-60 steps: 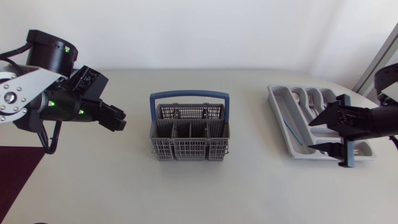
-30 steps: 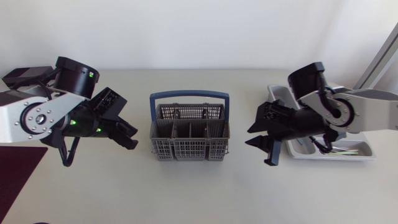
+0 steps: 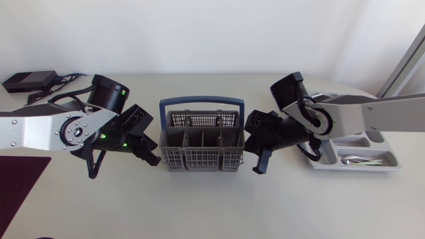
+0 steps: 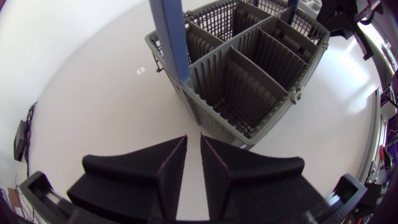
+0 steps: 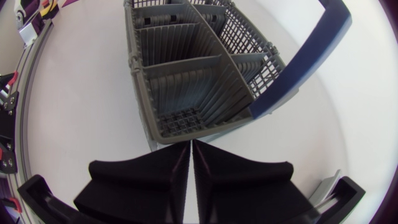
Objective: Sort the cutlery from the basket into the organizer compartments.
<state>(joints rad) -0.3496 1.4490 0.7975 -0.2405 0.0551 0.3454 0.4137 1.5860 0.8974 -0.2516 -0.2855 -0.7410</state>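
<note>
The grey basket [image 3: 202, 141] with its blue handle stands mid-table; the compartments I can see are bare in both wrist views [image 4: 249, 74] [image 5: 186, 68]. My left gripper [image 3: 154, 159] sits low by the basket's left front corner, its fingers [image 4: 193, 138] drawn nearly together with only a thin slit and nothing between them. My right gripper [image 3: 259, 160] hangs by the basket's right front corner, shut and holding nothing [image 5: 190, 144]. At the right, the grey organizer [image 3: 390, 159] holds a spoon [image 3: 362, 160] in its front compartment. My right arm covers the organizer's left part.
A black power brick [image 3: 25, 81] with a cable lies at the back left corner. A dark mat [image 3: 20, 186] shows at the front left edge. Bare tabletop runs along the front of the basket.
Both arms have swung inward to the basket's two sides, the right one coming away from the organizer. Both grippers have closed from wide open.
</note>
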